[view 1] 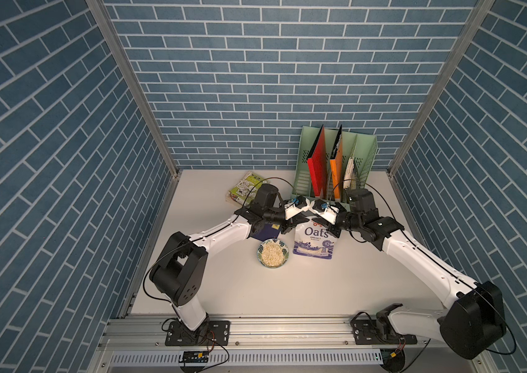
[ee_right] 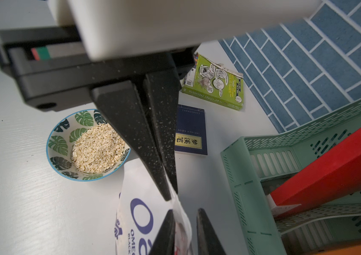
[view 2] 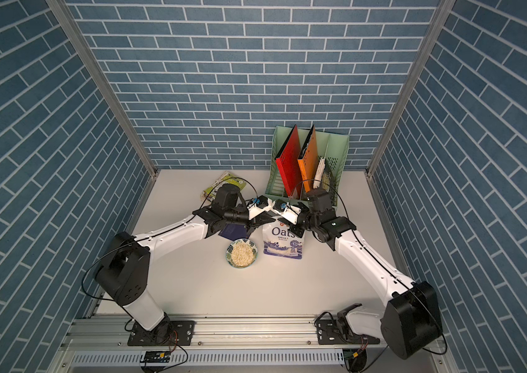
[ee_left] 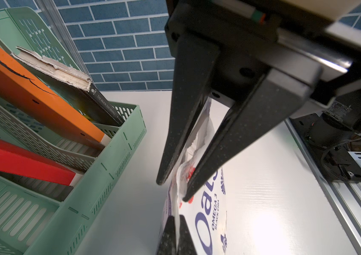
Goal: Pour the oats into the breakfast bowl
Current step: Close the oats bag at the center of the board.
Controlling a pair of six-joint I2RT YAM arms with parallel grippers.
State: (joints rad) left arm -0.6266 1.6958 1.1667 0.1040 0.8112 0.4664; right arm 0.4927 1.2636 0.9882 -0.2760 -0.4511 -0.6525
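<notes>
Nearest, the breakfast bowl (ee_right: 59, 143) stands on the worktop (view 1: 288, 290) and holds a heap of the oats (ee_right: 97, 148), so the pouring looks done. Just right of it the pouch (view 1: 315, 240) stands upright. It reads "Oats", then "OMEGA 3" and "BLACK CHIA", above a blue windmill band.

The 2 claws meet at its top edge. The left claw (ee_right: 170, 189) is pressed together and pinches the left end. The right claw (ee_left: 176, 187) is spread a little around the edge and does not grip. I judge the step is pinching the pouch's top edge shut. Next, the right claw must close on the edge gently, because the soft pouch may tip.

Farther left, a dark blue book (ee_right: 191, 130) carries Chinese characters on a yellow label. The green book (ee_right: 214, 84) reads "THE 65-STOREY TREEHOUSE". In the far file rack (ee_left: 117, 159), a black spine (ee_left: 100, 103) reads "THE MOON AND SIXPENCE".
</notes>
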